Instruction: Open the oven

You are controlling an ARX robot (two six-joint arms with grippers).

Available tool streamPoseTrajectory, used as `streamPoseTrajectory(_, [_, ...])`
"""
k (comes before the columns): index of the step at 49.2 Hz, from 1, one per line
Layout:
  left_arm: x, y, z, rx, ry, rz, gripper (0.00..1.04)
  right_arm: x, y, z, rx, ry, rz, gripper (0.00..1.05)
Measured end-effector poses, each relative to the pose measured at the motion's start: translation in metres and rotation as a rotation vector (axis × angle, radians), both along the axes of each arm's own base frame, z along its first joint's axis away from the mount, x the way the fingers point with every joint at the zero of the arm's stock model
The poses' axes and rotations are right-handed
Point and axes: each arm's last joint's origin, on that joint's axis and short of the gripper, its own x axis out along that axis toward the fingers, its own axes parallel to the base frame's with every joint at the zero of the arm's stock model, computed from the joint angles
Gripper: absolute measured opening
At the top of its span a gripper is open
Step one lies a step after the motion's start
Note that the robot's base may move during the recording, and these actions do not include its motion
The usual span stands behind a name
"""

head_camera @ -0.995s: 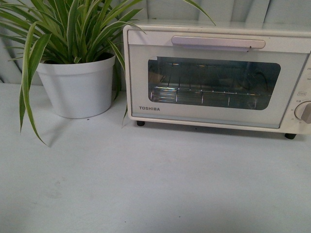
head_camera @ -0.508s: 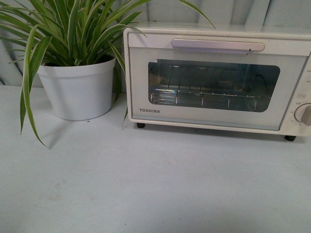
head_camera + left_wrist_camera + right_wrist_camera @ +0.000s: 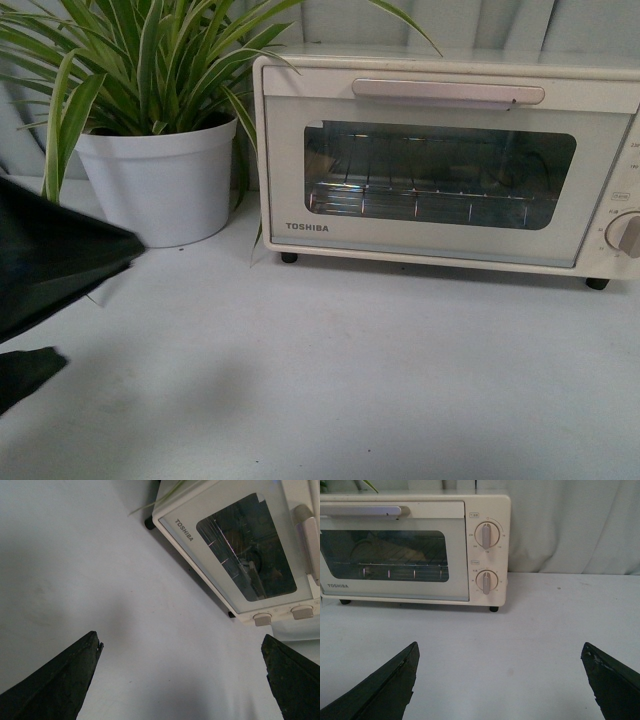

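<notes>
Left of the oven (image 3: pixel 440 160), the left gripper (image 3: pixel 102 302), spread wide, has entered view.

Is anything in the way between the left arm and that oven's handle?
Nothing visible does. Only bare table lies between the left gripper and the handle of the oven. The potted plant stands beside the oven, seemingly off the route.

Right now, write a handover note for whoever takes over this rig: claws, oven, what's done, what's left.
Left claw: open, empty, low over the table, short of the oven.
Right claw: open, empty, facing the oven's knobs, apart from it.
Oven: beside the potted plant, door shut, bar handle untouched.
Done: nothing on the door yet.
Left: grip the handle, probably pull the door down.
</notes>
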Motion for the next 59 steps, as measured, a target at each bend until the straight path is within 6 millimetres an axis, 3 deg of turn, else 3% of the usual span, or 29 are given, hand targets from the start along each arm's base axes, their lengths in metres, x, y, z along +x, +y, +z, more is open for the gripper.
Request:
streamPoseTrajectory(7, [0.028,-0.024,-0.003,-0.037,0.052,-0.028,0.98,0.000,0.000,0.000,0.000,0.000,0.000,0.95])
streamPoseTrajectory(17, [0.061,-0.059,-0.027,-0.048,0.166,-0.040,0.98,0.000,0.000,0.000,0.000,0.000,0.000,0.95])
streamPoseTrajectory(24, [0.068,-0.069,-0.041,-0.072,0.219,-0.034,0.98,0.000,0.000,0.000,0.000,0.000,0.000,0.95])
streamPoseTrajectory(38, [0.079,-0.088,-0.043,-0.123,0.234,-0.049,0.98,0.000,0.000,0.000,0.000,0.000,0.000,0.95])
streamPoseTrajectory(54, [0.083,-0.090,-0.044,-0.136,0.240,-0.044,0.98,0.003,0.002,-0.001,0.045,0.040,0.056,0.95])
streamPoseTrajectory(59, [0.083,-0.090,-0.044,-0.136,0.240,-0.043,0.98,0.013,0.005,0.011,0.050,0.067,0.066,0.95])
